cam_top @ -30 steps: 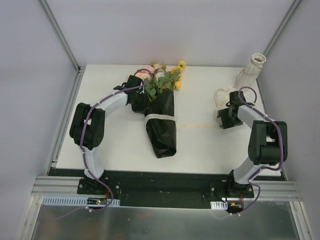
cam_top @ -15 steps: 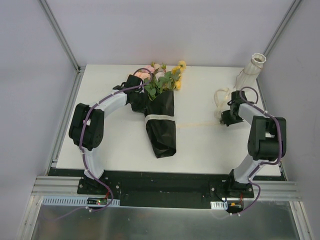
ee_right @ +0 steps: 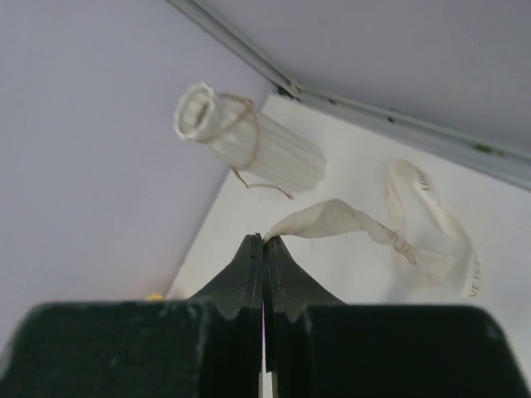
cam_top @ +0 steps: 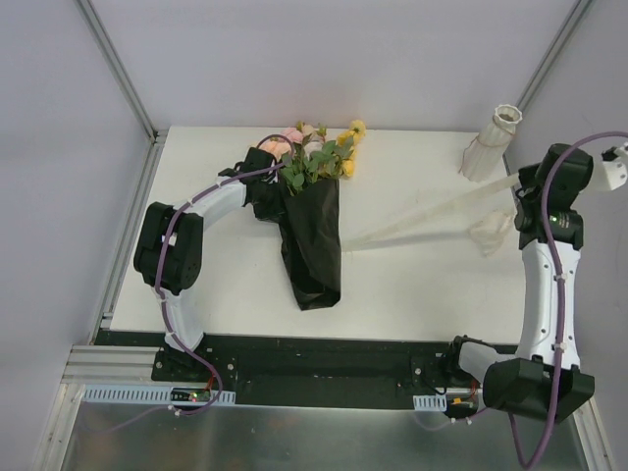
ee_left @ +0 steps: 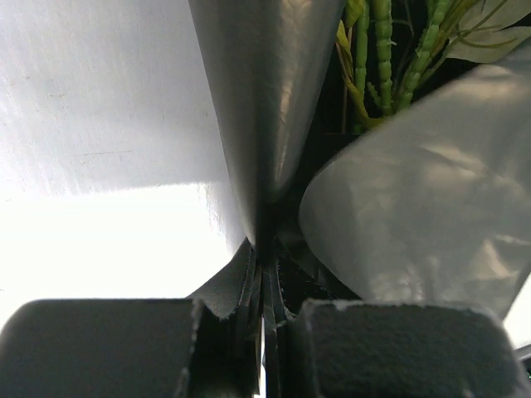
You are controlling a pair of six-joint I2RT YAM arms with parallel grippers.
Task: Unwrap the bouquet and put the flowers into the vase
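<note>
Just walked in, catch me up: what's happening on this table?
A bouquet is being unwrapped. The left gripper clamps the thin black wrapping sheet beside the pink and yellow artificial flowers; the raised right gripper pinches the cream ribbon stretching from the wrap. The white ribbed vase holds no flowers yet.

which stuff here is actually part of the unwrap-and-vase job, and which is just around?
Job: bouquet, its black wrap with the left hand shut on it, cream ribbon with the right hand shut on its end, vase.
Not job: table, metal frame post.
</note>
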